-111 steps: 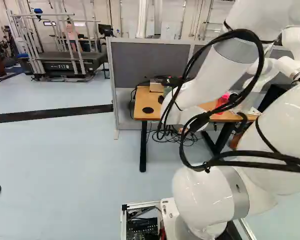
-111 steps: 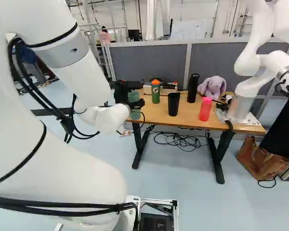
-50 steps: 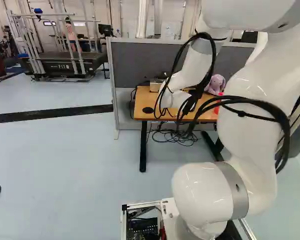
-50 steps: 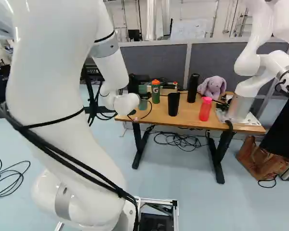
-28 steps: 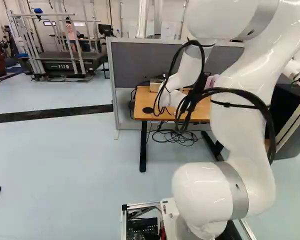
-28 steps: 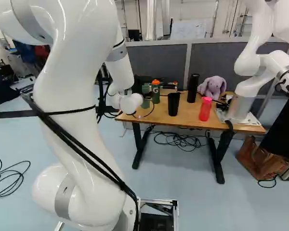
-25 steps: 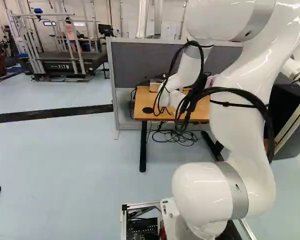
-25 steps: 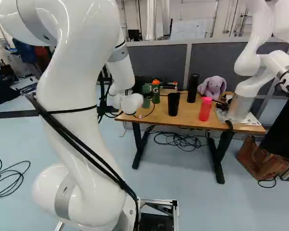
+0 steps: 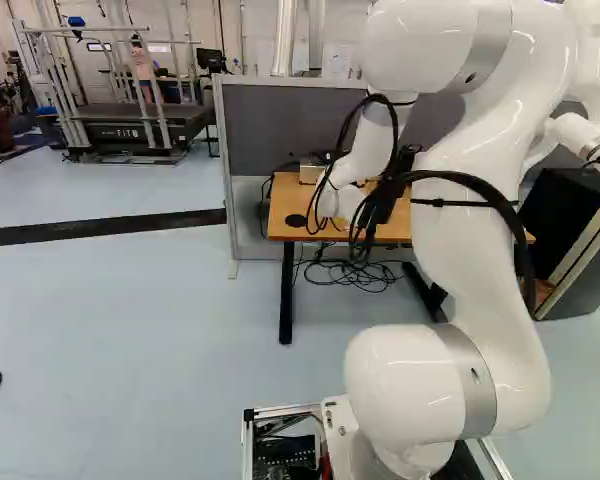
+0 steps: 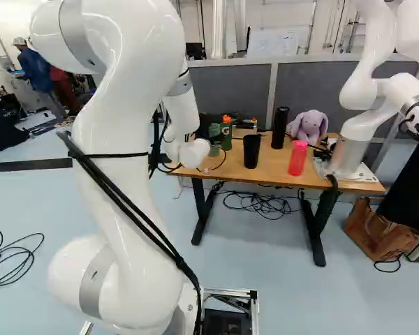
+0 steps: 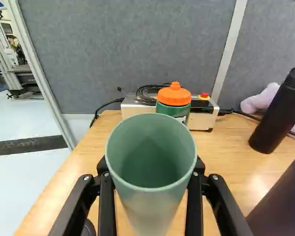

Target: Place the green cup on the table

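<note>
Green cup (image 11: 152, 201) in view, we see our arm (image 10: 136, 122) at left of the right base view, the table (image 10: 276, 171) mid-frame and, over its left end, the gripper (image 10: 214, 139) pinching the cup, bottle (image 11: 174, 98) just ahead.

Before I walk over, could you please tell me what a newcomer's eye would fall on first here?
Most likely the green cup, held in the gripper ahead of the wrist camera. Then, in the right base view, the purple plush toward the back of the table, the red bottle nearer the front, and another robot to their right.
</note>
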Robot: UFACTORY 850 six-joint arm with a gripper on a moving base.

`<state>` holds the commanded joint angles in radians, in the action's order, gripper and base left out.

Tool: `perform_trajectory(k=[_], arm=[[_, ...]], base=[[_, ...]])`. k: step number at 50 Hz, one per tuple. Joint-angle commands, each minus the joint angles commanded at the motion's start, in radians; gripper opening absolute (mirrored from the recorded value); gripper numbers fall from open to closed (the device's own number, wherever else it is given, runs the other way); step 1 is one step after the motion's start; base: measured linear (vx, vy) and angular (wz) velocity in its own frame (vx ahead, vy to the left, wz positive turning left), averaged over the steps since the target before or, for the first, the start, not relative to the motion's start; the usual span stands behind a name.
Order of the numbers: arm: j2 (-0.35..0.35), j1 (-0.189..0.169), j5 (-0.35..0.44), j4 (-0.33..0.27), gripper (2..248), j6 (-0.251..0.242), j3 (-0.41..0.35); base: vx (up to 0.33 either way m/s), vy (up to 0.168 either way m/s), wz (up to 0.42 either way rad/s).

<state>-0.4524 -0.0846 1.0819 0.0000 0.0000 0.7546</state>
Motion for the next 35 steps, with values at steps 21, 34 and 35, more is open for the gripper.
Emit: perform_trajectory(k=[21, 34, 35], arm=[[-0.050, 0.000, 0.036, 0.000, 124, 0.000, 0.008], [-0.081, 0.000, 0.036, 0.000, 124, 0.000, 0.014], [-0.084, 0.000, 0.036, 0.000, 124, 0.000, 0.015]], base=[[0.000, 0.000, 0.000], [0.000, 0.000, 0.000], [0.000, 0.000, 0.000]])
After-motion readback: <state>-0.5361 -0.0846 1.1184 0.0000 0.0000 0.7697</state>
